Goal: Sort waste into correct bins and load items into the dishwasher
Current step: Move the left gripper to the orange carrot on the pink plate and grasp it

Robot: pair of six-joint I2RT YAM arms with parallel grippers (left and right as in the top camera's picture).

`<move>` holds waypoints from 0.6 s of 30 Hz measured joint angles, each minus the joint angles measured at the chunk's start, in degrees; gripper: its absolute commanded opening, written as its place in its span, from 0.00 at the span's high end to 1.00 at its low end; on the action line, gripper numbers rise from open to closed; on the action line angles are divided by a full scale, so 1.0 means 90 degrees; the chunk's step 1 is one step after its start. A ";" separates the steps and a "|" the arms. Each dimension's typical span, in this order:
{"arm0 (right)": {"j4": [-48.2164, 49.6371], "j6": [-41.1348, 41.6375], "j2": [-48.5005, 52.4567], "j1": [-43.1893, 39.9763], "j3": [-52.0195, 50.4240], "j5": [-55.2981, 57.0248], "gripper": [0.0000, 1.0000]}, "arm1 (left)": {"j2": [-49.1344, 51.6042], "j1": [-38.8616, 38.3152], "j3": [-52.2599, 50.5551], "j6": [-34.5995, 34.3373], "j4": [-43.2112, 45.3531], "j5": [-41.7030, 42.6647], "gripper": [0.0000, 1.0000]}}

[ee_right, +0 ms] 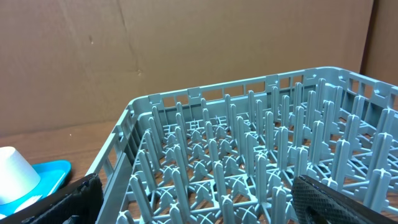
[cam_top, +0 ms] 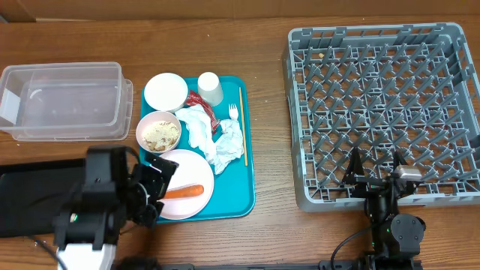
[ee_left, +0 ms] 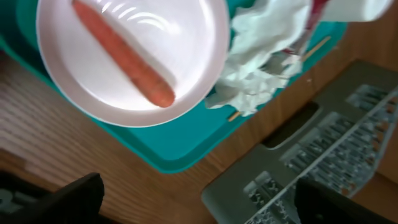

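The pink-white plate [cam_top: 193,174] lies at the front of the teal tray [cam_top: 244,176] with an orange carrot piece [cam_top: 184,192] on it. Behind it stand a bowl of rice [cam_top: 158,133], an empty bowl [cam_top: 166,91] and the white cup [cam_top: 211,88]. Crumpled napkins [cam_top: 214,135], a red wrapper [cam_top: 197,100], the fork [cam_top: 234,114] and the wooden stick [cam_top: 243,127] lie beside them. My left gripper [cam_top: 154,186] is open and empty at the plate's left edge. In the left wrist view the plate [ee_left: 186,37] and carrot [ee_left: 124,56] show above the open jaws [ee_left: 199,205]. My right gripper [cam_top: 375,171] is open and empty over the front edge of the grey dish rack [cam_top: 382,97].
The clear tub [cam_top: 64,101] stands at the back left. The black tray [cam_top: 26,196] lies at the front left, partly under my left arm. In the right wrist view the rack's pegs [ee_right: 249,143] fill the frame, with the cup [ee_right: 15,171] at the far left.
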 measured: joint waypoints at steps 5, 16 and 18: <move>-0.0007 0.0002 0.0000 0.0000 0.0000 0.0000 0.00 | 0.0697 0.0000 -0.0073 -0.0146 -0.0046 0.0012 0.00; -0.0005 0.0002 0.0000 0.0002 0.0000 0.0000 0.00 | 0.2623 -0.0002 -0.0097 -0.1071 0.0158 -0.0039 0.00; -0.0005 0.0000 0.0000 0.0002 0.0000 0.0000 0.00 | 0.3004 -0.0002 -0.0097 -0.1129 0.0245 -0.0056 0.00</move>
